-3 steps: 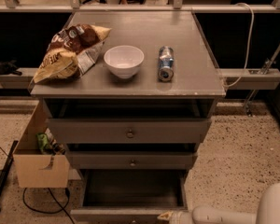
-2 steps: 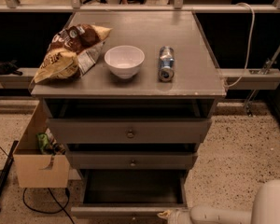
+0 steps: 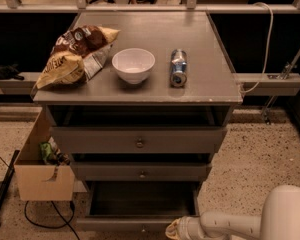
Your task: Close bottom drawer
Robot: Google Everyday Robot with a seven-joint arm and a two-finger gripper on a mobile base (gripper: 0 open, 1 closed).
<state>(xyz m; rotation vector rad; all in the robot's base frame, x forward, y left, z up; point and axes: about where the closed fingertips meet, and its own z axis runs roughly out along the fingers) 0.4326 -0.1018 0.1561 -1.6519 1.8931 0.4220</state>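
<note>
The bottom drawer [image 3: 140, 199] of the grey cabinet stands pulled out, its dark inside showing and its front panel [image 3: 130, 225] at the bottom edge of the view. The middle drawer [image 3: 140, 172] and the top drawer [image 3: 139, 141] sit above it, both slightly out. My gripper [image 3: 174, 229] is at the bottom, right against the right part of the bottom drawer's front panel. My white arm [image 3: 230, 224] runs in from the lower right.
On the cabinet top [image 3: 210, 79] lie a chip bag [image 3: 75, 56], a white bowl [image 3: 133, 64] and a can on its side [image 3: 178, 67]. A cardboard box [image 3: 40, 169] stands on the floor at the left, with cables beside it. A rail [image 3: 270, 83] runs at the right.
The view has barely shifted. The gripper stays at the drawer front and the drawer stands a little less far out than before.
</note>
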